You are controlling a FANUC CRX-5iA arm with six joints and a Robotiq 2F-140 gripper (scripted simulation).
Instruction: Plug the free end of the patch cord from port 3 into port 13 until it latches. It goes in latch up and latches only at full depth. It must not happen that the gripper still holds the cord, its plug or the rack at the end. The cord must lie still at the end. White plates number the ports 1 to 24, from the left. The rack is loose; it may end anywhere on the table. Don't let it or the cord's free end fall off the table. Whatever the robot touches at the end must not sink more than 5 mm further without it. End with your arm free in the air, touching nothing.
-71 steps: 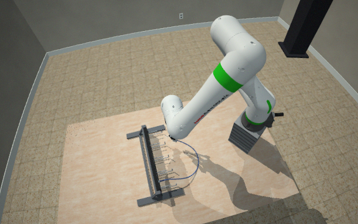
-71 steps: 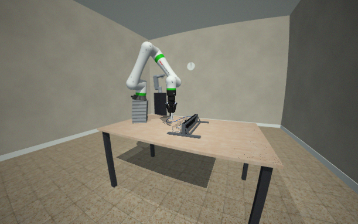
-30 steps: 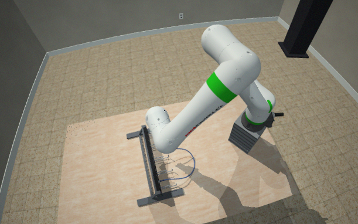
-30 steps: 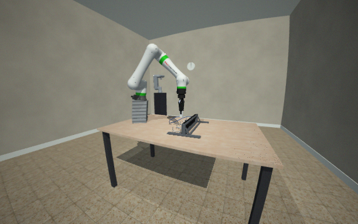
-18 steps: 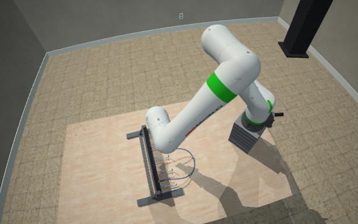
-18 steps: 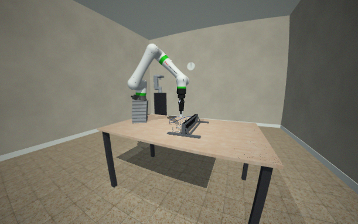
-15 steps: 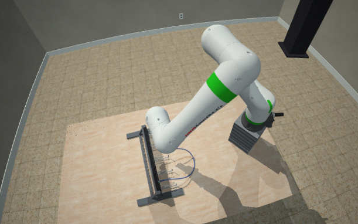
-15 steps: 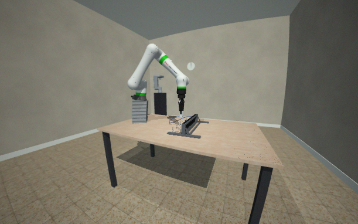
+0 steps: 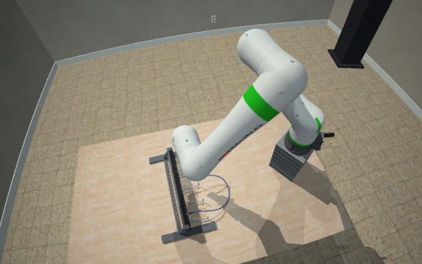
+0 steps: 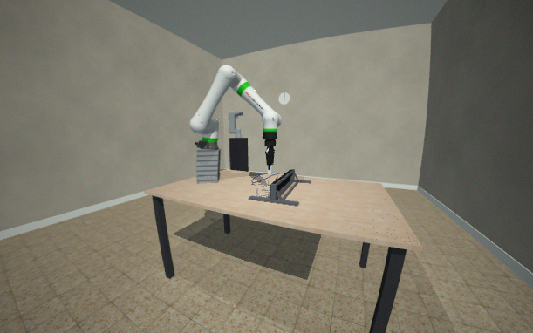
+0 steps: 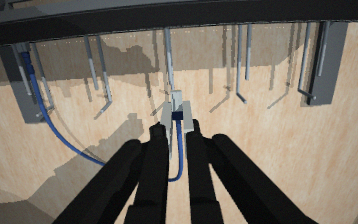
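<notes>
In the wrist view my gripper (image 11: 177,112) is shut on the free plug (image 11: 176,111) of the blue patch cord (image 11: 55,129). The pale plug points at the dark rack (image 11: 130,20) across the top, still well short of its panel, beside a grey cable bar (image 11: 169,57). The cord loops back from the plug, under my fingers and left to its plugged end (image 11: 26,57). In the top view the rack (image 9: 178,193) stands on the table and the blue cord (image 9: 223,193) arcs to its right; my gripper is hidden under the arm. In the exterior view my gripper (image 10: 269,166) hangs just above the rack (image 10: 282,185).
Several grey cable bars (image 11: 240,70) stick out from the rack toward me, with L-shaped ends. The rack's grey feet (image 9: 188,233) rest on the table. The robot's grey pedestal (image 9: 292,159) stands at the table's right edge.
</notes>
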